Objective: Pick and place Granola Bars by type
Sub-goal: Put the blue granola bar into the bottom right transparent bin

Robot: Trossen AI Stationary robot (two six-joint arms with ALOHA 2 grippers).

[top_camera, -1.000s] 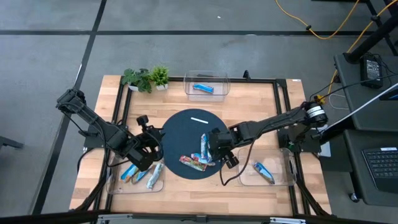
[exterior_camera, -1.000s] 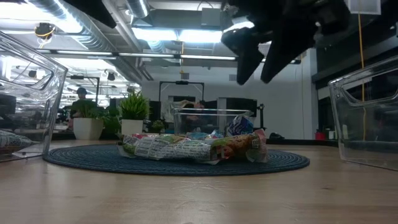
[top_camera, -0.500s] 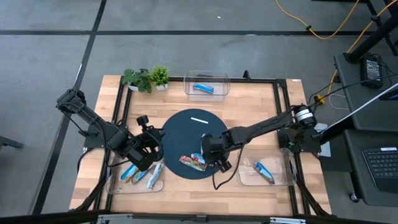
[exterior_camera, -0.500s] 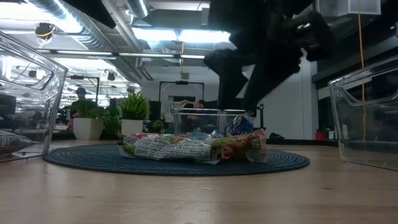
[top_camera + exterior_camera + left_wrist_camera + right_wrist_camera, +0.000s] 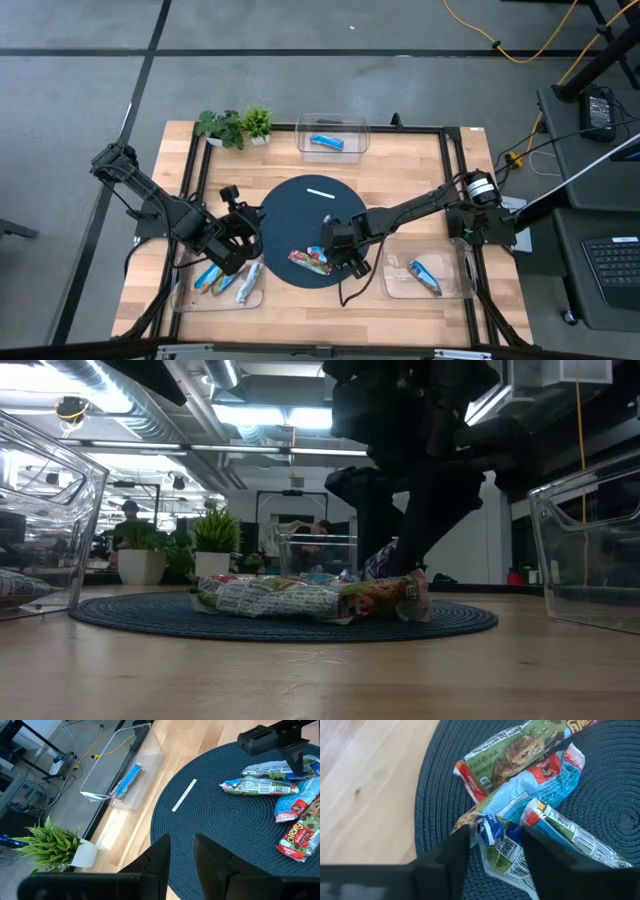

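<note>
Several granola bars (image 5: 312, 260) lie in a loose pile on the near part of the round dark mat (image 5: 300, 215); the low view shows the pile (image 5: 310, 598) lying flat. My right gripper (image 5: 495, 835) is down at the pile, open, pointing steeply down. Its fingers stand on either side of the crimped end (image 5: 487, 827) of a blue-and-white bar. My left gripper (image 5: 245, 240) waits mostly shut above the mat's left edge, with nothing between its fingers (image 5: 157, 852). My right gripper has one finger (image 5: 455, 847) beside the blue-and-white bar's crimped end and the other (image 5: 540, 850) by a white-and-green bar (image 5: 555, 830). Whether either finger touches a wrapper I cannot tell.
A clear tray (image 5: 215, 290) at the near left holds several bars. Another clear tray (image 5: 455, 285) at the near right holds one blue bar, as does the one (image 5: 333, 128) at the far edge. A thin white strip (image 5: 320, 193) lies on the mat. Two potted plants (image 5: 235, 125) stand far left.
My right gripper has come down onto the pile of bars and gone a little toward the table's left edge, so that its fingers now stand around a bar's end. The bars have not moved.
</note>
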